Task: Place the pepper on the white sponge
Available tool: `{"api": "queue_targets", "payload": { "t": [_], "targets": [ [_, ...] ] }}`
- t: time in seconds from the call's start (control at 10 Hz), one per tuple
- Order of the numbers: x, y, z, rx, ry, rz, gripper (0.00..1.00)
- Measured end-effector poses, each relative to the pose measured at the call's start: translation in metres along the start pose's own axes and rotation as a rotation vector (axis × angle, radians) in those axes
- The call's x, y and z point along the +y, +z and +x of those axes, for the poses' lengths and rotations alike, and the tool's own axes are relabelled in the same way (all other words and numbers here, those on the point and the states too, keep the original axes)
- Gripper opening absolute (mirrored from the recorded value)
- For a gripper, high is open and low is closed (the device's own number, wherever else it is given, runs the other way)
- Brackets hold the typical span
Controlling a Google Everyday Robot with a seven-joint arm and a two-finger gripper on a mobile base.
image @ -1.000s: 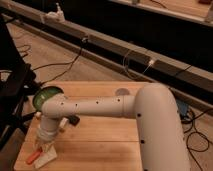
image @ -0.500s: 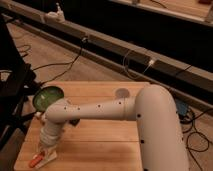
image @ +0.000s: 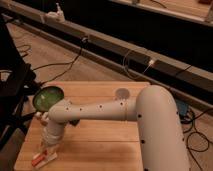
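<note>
The pepper (image: 37, 160), small and red-orange, lies at the front left corner of the wooden table (image: 100, 145). It rests on or against a flat off-white block, the white sponge (image: 49, 157); only a pale edge of the sponge shows. My gripper (image: 47, 148) points down right above the pepper and sponge, at the end of the white arm (image: 100, 111) that reaches in from the right. The arm's wrist hides part of the sponge.
A green round bowl (image: 48, 97) stands at the table's back left, close behind the arm. A pale round object (image: 121, 93) sits at the back middle. Dark furniture (image: 12, 90) stands left of the table, and cables lie on the floor behind.
The wrist has lowered and shifted slightly to the right, closing in on the pepper. The pepper has stayed in about the same spot.
</note>
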Motion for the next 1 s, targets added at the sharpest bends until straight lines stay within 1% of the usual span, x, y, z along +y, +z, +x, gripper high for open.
{"api": "queue_targets", "payload": {
  "t": [0.1,0.2,0.6,1.0],
  "targets": [
    [0.0,-0.001,0.002,0.005,0.002,0.004,0.74],
    [0.0,-0.002,0.002,0.007,0.004,0.006,0.79],
    [-0.001,-0.004,0.002,0.013,0.003,0.018,0.8],
    [0.002,-0.017,0.003,0.041,0.013,0.036,0.8]
  ]
}}
